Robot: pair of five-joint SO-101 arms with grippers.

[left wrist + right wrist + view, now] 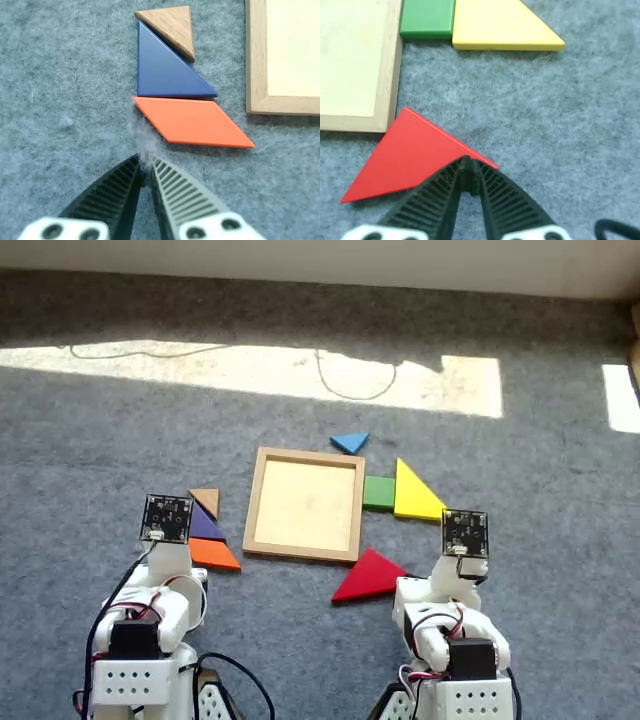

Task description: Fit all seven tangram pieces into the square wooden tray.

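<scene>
**Tray status: empty, all seven pieces outside**

Square wooden tray [303,552] lies on the carpet [520,540] between the arms, holding no piece. Red triangle [405,155] lies just off its near right corner, apex toward that corner, long edge facing the right arm, the nearer one. Right gripper [468,167] is clenched on nothing, tips over that triangle's edge. Green square [378,492] and yellow triangle [412,495] abut beside the right rim; a small blue triangle [350,443] sits at the far rim. Left gripper [145,172], likewise clenched and empty, sits just beside the orange parallelogram [192,122], which touches the dark blue triangle [165,72] and, beyond it, the wooden triangle [172,25]. Open carpet surrounds the whole group.
</scene>
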